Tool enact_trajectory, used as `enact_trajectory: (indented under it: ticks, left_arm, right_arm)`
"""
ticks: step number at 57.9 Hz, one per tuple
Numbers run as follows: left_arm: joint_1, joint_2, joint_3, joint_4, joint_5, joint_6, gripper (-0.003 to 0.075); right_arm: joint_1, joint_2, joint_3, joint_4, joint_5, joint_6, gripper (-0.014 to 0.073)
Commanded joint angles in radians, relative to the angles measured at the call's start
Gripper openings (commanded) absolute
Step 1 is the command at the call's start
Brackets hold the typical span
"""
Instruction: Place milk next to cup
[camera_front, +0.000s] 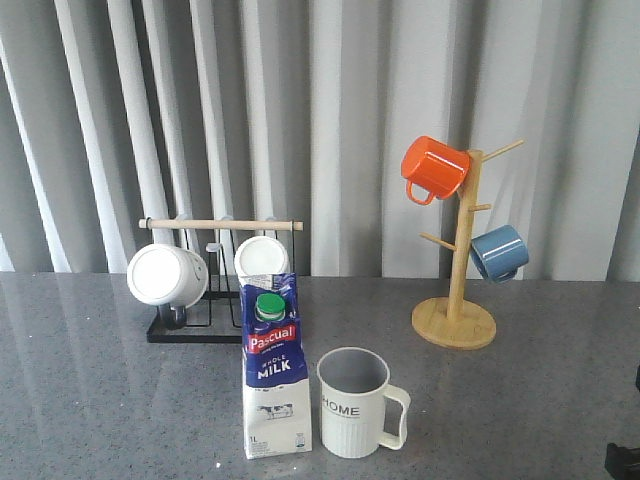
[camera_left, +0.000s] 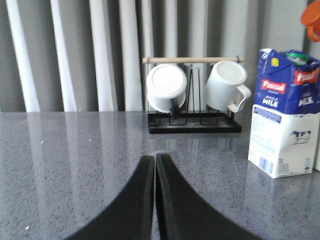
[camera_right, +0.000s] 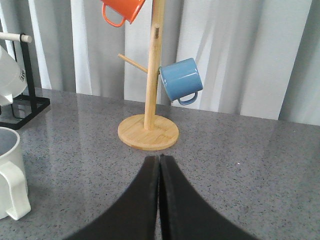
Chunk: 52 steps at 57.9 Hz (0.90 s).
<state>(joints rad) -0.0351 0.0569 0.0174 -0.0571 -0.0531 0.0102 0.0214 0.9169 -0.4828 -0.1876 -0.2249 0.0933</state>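
The milk carton (camera_front: 275, 370), blue and white with a green cap and a red "Pascual" label, stands upright on the grey table near the front. The cream ribbed "HOME" cup (camera_front: 353, 403) stands just to its right, a small gap between them, handle pointing right. The milk also shows in the left wrist view (camera_left: 282, 115), and part of the cup shows in the right wrist view (camera_right: 10, 172). My left gripper (camera_left: 154, 157) is shut and empty, low over bare table left of the milk. My right gripper (camera_right: 159, 157) is shut and empty, right of the cup.
A black rack (camera_front: 195, 325) with a wooden bar holds two plain white mugs (camera_front: 167, 274) behind the milk. A wooden mug tree (camera_front: 455, 322) at the back right carries an orange mug (camera_front: 433, 168) and a blue mug (camera_front: 498, 252). A grey curtain hangs behind the table.
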Motion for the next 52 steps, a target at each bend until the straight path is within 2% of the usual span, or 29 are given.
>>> enact_trajectory:
  ticks: [1,10,52]
  left_arm:
    - [0.034,-0.052,-0.007,0.016,0.01,-0.03,-0.0008]
    - [0.052,-0.08,-0.007,0.077,0.072,-0.029,-0.0008]
    - [0.052,-0.08,-0.013,0.07,0.072,-0.027,-0.0008]
  right_arm:
    - [-0.004,-0.012,-0.027,0.001,-0.072,-0.003,-0.0009]
    - [-0.004,-0.012,-0.027,0.001,-0.072,-0.003,-0.0009]
    - [-0.004,-0.012,-0.027,0.001,-0.071,-0.003,-0.0009]
